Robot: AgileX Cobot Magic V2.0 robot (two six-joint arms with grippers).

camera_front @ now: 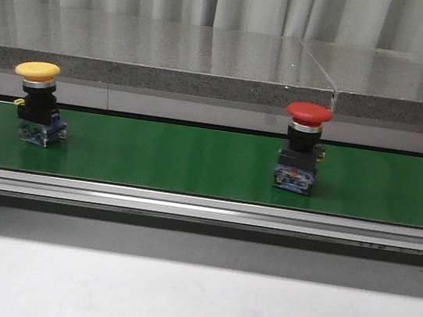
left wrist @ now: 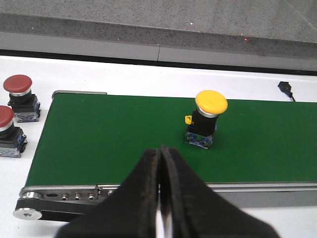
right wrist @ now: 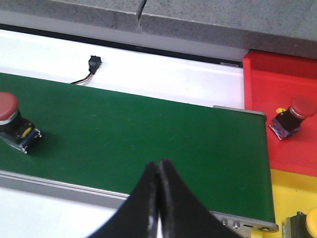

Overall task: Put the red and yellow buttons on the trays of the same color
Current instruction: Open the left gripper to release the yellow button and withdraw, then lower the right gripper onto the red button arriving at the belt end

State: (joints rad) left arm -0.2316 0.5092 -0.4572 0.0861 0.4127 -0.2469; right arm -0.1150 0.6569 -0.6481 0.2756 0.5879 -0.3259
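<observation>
A green conveyor belt runs left to right across the white tabletop, and two push buttons stand upright on it, well apart. The yellow button is at the left of the belt, toward its far edge, its mushroom cap on top of a black body and a blue base. The red button stands right of centre, built the same way. In the left wrist view the left end effector has its two dark fingers pressed together with nothing between them, hanging over the near edge of the belt, apart from the yellow button. Off the left end of the belt, two more red buttons stand side by side on the white tabletop. In the right wrist view the right end effector is likewise closed tight and empty, over the near part of the belt. Beyond the belt's right end lies a red tray with one red button standing upright inside it. Nearer than that is a yellow tray, where a yellow-capped button is partly cut off by the frame. A small black connector with thin wires rests on the white surface beyond the belt.
</observation>
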